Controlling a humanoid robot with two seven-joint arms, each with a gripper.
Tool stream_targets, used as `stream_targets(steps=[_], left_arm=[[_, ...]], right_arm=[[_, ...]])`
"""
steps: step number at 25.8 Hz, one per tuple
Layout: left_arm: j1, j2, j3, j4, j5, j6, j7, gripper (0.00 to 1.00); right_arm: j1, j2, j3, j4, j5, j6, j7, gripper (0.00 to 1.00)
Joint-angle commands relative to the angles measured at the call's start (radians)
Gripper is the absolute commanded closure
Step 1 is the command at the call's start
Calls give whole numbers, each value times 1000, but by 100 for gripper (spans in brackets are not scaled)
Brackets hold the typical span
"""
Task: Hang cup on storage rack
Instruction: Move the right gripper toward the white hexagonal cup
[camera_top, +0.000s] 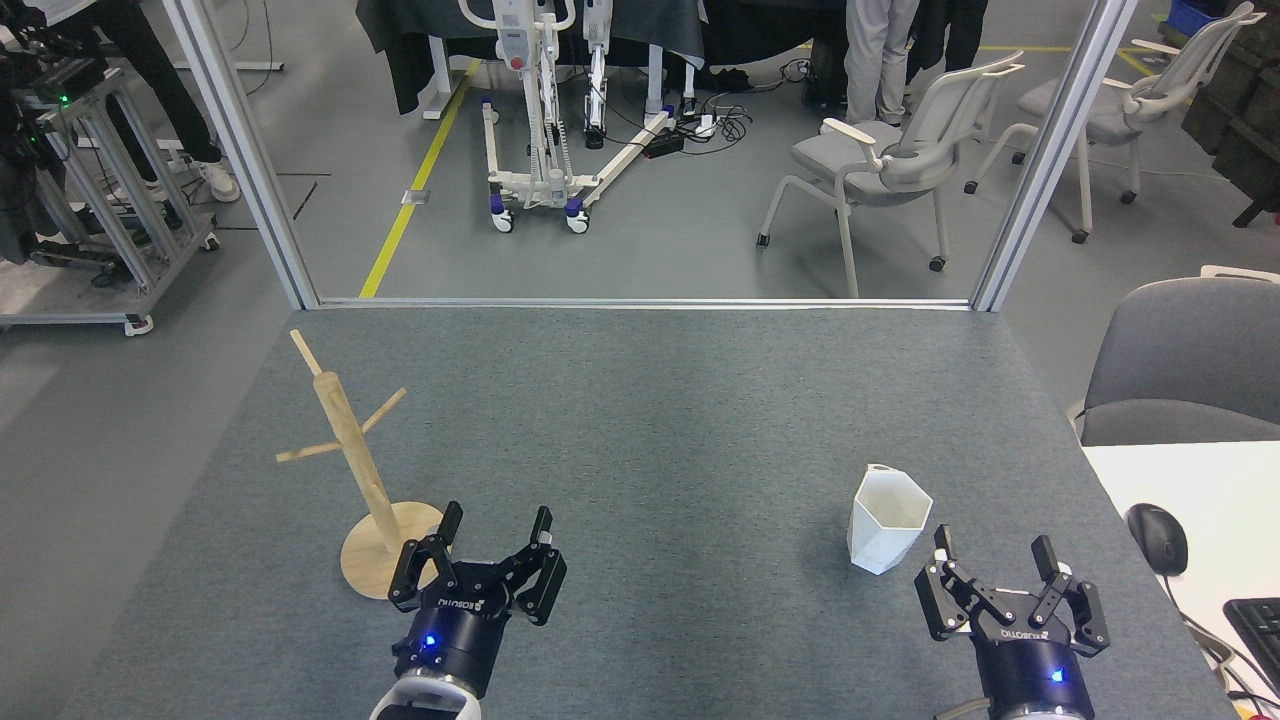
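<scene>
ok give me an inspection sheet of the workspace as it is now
surface: grey felt-like table, flat.
job's things: white cup upright at right, not hung; wooden storage rack upright at left, pegs bare.
clutter: nothing seen on the grey table.
grippers: left gripper open, beside the rack base; right gripper open, just near of the cup, holding nothing.
cables: none on the table; floor cables beyond it.
surroundings: chairs, wheeled lift frame, person's legs, side desk with mouse.
</scene>
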Motion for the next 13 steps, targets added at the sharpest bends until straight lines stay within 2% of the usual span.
stream_targets(steps=[1, 13], left_arm=[[7, -2, 2, -4, -2, 2, 3, 1], [17, 5, -1, -16, 0, 1, 6, 1]], right_arm=[[-19, -8, 6, 3, -24, 4, 0, 0], [-27, -22, 9, 19, -26, -6, 0, 0]])
